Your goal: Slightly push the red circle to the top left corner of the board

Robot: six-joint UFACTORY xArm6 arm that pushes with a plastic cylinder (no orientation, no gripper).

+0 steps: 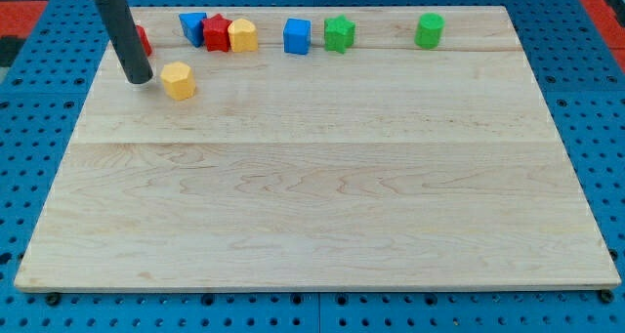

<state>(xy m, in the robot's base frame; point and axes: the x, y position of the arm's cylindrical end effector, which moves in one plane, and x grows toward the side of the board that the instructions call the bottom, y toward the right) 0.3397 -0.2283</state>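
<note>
A: Rod position first. My tip sits on the wooden board near its top left corner, the dark rod rising up and leaning toward the view's left until it leaves the picture.

B: And the red circle?

A: Red circle is mostly hidden behind the rod; only a red sliver shows on the rod's right side, close to the board's top edge. It lies just above my tip in the view. Contact between the two: cannot tell.

B: Does the arm have hold of anything?

A: Nothing. It ends in a bare rod with no jaws to open or close; it can only push.

B: Other blocks?

A: Yellow hexagonal block just to the right of my tip, a narrow gap between them. Along the top edge, left to right: blue block, shape unclear; red star touching it; yellow block touching the star; then apart, a blue cube; a green star-like block near it; a green block, rounded or hexagonal, well apart to the right.

B: Surroundings?

A: Blue perforated table around the board.
</note>
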